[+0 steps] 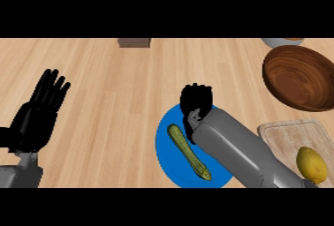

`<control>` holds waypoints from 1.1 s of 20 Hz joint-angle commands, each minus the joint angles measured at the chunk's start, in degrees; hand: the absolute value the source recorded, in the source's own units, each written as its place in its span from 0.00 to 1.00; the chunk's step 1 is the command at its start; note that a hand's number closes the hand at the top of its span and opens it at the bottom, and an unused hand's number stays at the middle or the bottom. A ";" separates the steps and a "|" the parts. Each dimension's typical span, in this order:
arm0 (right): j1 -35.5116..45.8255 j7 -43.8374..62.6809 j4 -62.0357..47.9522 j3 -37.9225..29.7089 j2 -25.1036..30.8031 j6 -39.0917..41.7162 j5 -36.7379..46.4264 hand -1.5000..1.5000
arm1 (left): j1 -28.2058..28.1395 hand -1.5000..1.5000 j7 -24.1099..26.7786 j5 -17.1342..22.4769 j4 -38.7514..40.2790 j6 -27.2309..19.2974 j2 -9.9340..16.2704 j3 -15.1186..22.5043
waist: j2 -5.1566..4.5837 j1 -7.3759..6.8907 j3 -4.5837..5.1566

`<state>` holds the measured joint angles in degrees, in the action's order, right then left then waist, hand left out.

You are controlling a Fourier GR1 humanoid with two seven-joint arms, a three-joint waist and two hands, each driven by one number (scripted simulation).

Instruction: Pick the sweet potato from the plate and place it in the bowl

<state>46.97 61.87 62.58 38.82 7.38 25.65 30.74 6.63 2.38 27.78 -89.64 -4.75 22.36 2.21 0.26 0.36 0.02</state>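
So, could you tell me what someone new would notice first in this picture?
The blue plate low at centre, holding a long yellow-green vegetable, with the right hand curled over the plate's far edge. At upper right sits a brown wooden bowl; the left hand rests open, fingers up, at the left edge.

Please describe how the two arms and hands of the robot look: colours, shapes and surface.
Both forearms are smooth, rounded grey shells. Each ends in a black left hand or right hand with slim, segmented fingers. No cables, markings or sleeves are visible.
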 commanded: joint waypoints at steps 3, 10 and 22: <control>-3.11 6.65 1.82 -0.42 -1.93 1.25 5.48 0.00 | 1.48 0.50 -0.32 -1.97 1.27 0.02 -1.36 -0.35 | -0.18 -0.34 0.00; -6.34 6.87 1.21 -1.91 -4.46 2.58 8.95 0.00 | 0.95 0.50 -2.18 -0.34 -0.77 2.71 -0.15 -2.83 | -0.11 -0.38 0.00; -1.51 -7.39 -13.26 -6.63 -3.78 5.68 15.56 1.00 | 4.95 0.50 -3.80 -2.34 1.66 3.12 -2.34 -3.86 | -0.43 -0.74 -0.01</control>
<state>42.17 54.89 53.99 32.55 4.28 28.07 44.44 7.62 0.04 25.34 -90.18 -1.87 19.90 -0.44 0.00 -0.32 0.02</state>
